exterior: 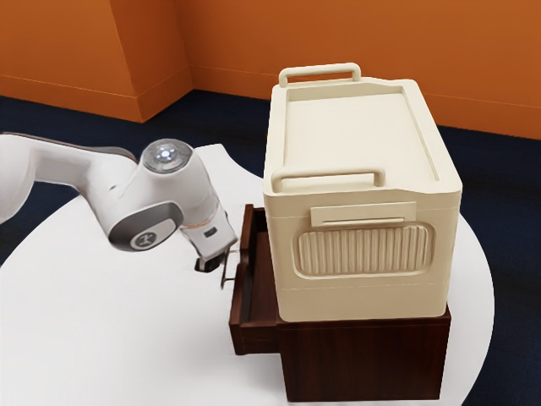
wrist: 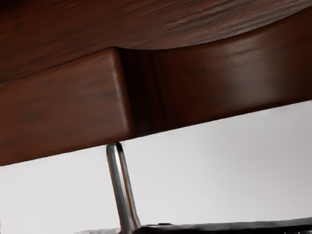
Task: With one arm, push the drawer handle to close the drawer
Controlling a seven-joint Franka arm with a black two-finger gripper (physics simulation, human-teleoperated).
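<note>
My gripper [exterior: 210,263] is low at the drawer's front in the exterior view, right beside the thin metal handle [exterior: 228,269]; whether they touch is unclear. The dark red-brown drawer [exterior: 259,324] stands pulled out of its cabinet [exterior: 363,359], toward the exterior view's left. In the wrist view the handle [wrist: 121,187] runs from the wooden drawer front [wrist: 63,114] down to a black strip along the lower edge. My hand partly hides the handle in the exterior view.
A large cream box [exterior: 363,254] with two top handles sits on the cabinet, rising well above the drawer. Everything stands on a round white table [exterior: 110,330]. Orange walls [exterior: 355,38] are behind.
</note>
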